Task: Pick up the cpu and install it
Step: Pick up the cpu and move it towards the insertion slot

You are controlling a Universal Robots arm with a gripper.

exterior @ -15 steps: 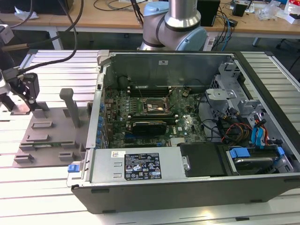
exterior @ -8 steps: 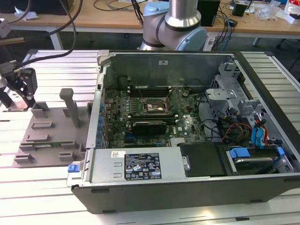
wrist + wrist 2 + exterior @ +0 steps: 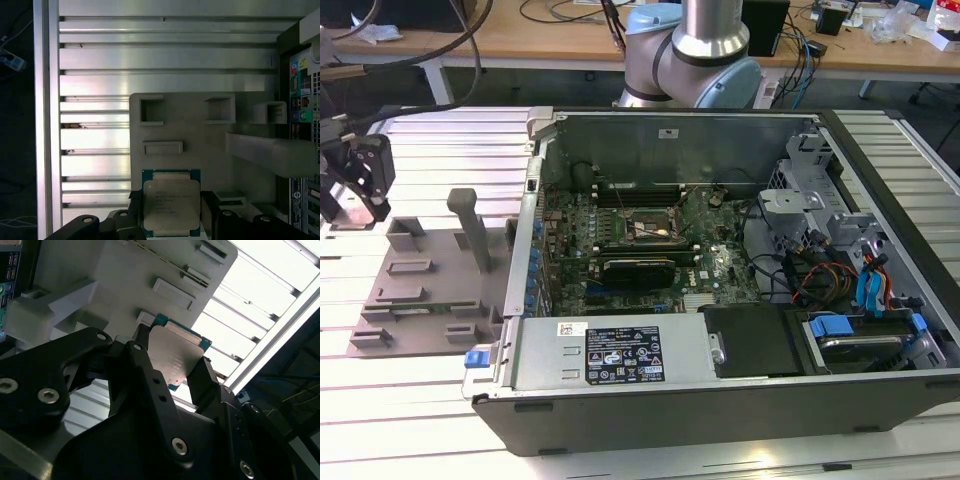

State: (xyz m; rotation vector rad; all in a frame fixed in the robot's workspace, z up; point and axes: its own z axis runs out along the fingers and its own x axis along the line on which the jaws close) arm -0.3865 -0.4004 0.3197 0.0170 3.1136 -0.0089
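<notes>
The cpu [image 3: 171,206], a flat square chip with a pale silver top and a teal rim, sits between the black fingers [image 3: 209,207] of my gripper [image 3: 171,200], which is shut on its two opposite edges. In the second wrist view the cpu [image 3: 176,357] is tilted and held clear above the grey plastic fixture [image 3: 125,275], with the gripper [image 3: 174,352] closed around it. In the exterior view the gripper [image 3: 358,205] hangs at the exterior view's far left, beyond the fixture's [image 3: 430,290] edge. The open cpu socket [image 3: 645,228] lies on the motherboard inside the computer case [image 3: 720,380].
The fixture carries raised blocks and an upright post [image 3: 470,230]. The case's metal wall [image 3: 535,200] stands between fixture and motherboard. A black expansion card [image 3: 640,268] lies just below the socket. Cables and drive bays [image 3: 840,270] fill the case's right side. The arm's base [image 3: 700,50] stands behind.
</notes>
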